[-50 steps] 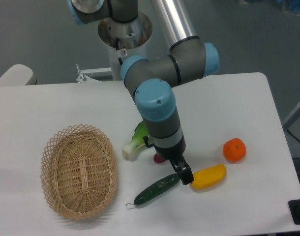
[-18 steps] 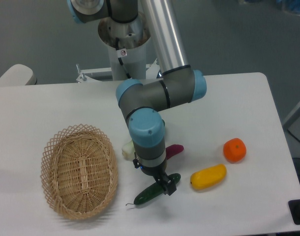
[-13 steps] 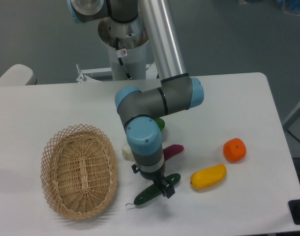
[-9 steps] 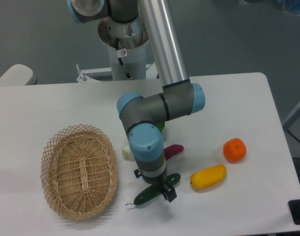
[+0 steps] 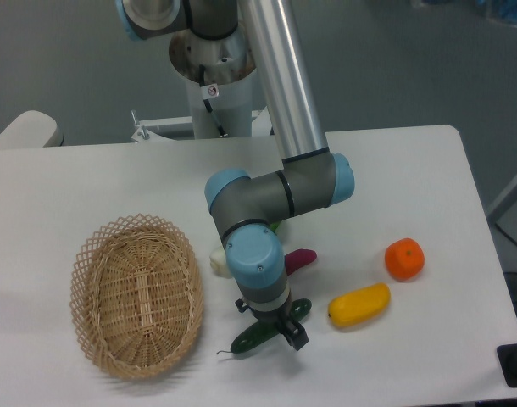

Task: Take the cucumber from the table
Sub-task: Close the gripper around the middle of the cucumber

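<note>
Below, the hand (image 5: pixel 280 327) straddles the cucumber (image 5: pixel 257 333) mid-length — it is open — and we judge the glossy, stiff cylinder slippery, best gripped centrally.

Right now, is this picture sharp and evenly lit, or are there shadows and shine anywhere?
The fixed camera view is fairly sharp and softly lit: the white table looks bright with only faint shadows under the wicker basket and the orange. A pale highlight shines on the silver arm tube. The wrist hides part of the cucumber.
</note>
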{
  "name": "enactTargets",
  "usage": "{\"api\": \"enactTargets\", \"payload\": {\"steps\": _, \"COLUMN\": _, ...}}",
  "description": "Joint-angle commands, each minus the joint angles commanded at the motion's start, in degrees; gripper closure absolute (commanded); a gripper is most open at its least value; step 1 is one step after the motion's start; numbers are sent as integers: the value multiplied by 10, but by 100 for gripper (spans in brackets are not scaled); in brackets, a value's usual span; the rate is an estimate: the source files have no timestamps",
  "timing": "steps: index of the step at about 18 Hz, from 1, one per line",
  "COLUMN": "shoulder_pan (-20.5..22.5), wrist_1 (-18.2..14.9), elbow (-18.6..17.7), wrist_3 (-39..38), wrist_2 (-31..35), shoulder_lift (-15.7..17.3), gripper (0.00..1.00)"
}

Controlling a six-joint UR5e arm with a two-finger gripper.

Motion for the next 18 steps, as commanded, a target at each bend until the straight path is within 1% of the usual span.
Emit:
{"api": "enactTargets", "payload": {"steps": 2, "shoulder_pan": 0, "wrist_1": -3, "elbow": 3, "wrist_3": -1, "wrist_2": 0, "shoulder_lift": 0, "gripper": 34}}
{"api": "enactTargets", "payload": {"steps": 4, "shoulder_pan": 0, "wrist_1": -4, "elbow": 6, "wrist_3": -1, "wrist_2": -1, "shoulder_lift": 0, "gripper": 63}}
{"api": "enactTargets", "payload": {"steps": 5, "shoulder_pan": 0, "wrist_1": -4, "elbow": 6, "wrist_3": -1, "wrist_2": 0, "shoulder_lift": 0, "gripper": 70}}
{"api": "enactTargets", "payload": {"steps": 9, "shoulder_pan": 0, "wrist_1": -4, "elbow": 7, "wrist_3": -1, "wrist_2": -5, "shoulder_lift": 1, "gripper": 71}}
{"api": "enactTargets", "payload": {"steps": 13, "shoulder_pan": 0, "wrist_1": -4, "elbow": 11, "wrist_3": 0, "wrist_2": -7, "shoulder_lift": 5, "gripper": 75}}
{"api": "enactTargets", "payload": {"steps": 15, "shoulder_pan": 0, "wrist_1": -9, "elbow": 17, "wrist_3": 0, "wrist_2": -8, "shoulder_lift": 14, "gripper": 75}}
{"api": "enactTargets", "payload": {"steps": 16, "shoulder_pan": -2, "wrist_1": -10, "elbow": 18, "wrist_3": -1, "wrist_2": -11, "shoulder_lift": 24, "gripper": 75}}
{"api": "enactTargets", "payload": {"steps": 18, "shoulder_pan": -5, "wrist_1": -14, "elbow": 17, "wrist_3": -9, "wrist_2": -39, "shoulder_lift": 44, "gripper": 75}}
